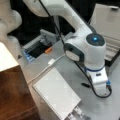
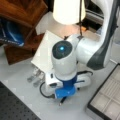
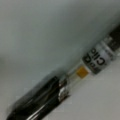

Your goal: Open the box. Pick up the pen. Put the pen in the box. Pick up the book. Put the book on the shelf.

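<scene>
The box stands open in both front views, its lid [image 1: 107,18] raised and the pale divided interior [image 2: 108,98] showing. The black pen [image 3: 75,77] lies on the grey table and fills the wrist view slantwise, its printed silvery band to the upper right. My gripper [image 2: 62,97] points straight down over the pen, low at the table. One black end of the pen [image 1: 85,85] sticks out beside the hand, and so does the tip of the pen [image 2: 61,101]. The white spiral-bound book [image 1: 56,93] lies flat beside the dark-brown shelf [image 1: 13,87].
A small orange object [image 1: 48,50] lies near a silvery metal stand [image 1: 37,44] at the back. A white cable [image 1: 46,68] runs across the table by the book. Metal clips [image 2: 36,76] lie at the book's corner. The arm's cable [image 1: 96,93] loops around the hand.
</scene>
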### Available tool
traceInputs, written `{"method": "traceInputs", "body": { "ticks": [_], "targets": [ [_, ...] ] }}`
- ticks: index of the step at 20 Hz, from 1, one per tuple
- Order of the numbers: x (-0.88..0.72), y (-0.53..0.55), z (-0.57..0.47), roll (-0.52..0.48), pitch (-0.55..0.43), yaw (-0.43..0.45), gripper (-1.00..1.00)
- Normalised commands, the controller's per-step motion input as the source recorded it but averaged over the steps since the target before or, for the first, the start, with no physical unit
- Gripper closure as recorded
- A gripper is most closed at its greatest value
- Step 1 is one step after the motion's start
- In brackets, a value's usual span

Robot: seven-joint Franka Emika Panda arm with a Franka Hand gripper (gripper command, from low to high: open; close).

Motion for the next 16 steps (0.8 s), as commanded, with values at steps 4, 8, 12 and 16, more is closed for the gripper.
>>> {"method": "traceInputs", "body": {
  "ticks": [4,8,12,16],
  "targets": [
    [-0.11,0.04,-0.18,-0.013,-0.195,0.054,-1.00],
    [-0.09,0.01,-0.22,-0.019,-0.187,0.050,-1.00],
    [-0.09,-0.03,-0.18,-0.029,-0.181,0.057,-1.00],
    [-0.11,-0.04,-0.12,-0.034,-0.188,0.069,-1.00]
  ]
}}
